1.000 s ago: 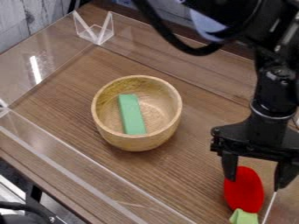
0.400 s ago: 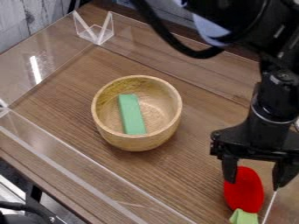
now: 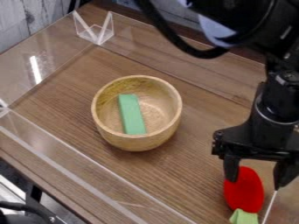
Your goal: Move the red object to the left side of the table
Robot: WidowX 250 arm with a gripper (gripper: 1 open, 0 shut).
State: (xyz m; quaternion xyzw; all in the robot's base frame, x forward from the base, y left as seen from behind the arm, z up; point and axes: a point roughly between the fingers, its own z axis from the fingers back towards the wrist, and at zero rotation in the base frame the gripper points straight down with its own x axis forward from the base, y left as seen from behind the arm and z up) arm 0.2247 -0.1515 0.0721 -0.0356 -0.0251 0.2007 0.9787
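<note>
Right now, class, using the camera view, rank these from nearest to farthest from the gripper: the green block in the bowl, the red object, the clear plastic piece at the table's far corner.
1. Red object: right beside the gripper, at the near edge.
2. Green block: inside the wooden bowl, mid-table.
3. Clear plastic piece: far corner, upper left of the picture.

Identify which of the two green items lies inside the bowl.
The flat green block; the other, paler green, is the red object's stub.
</note>
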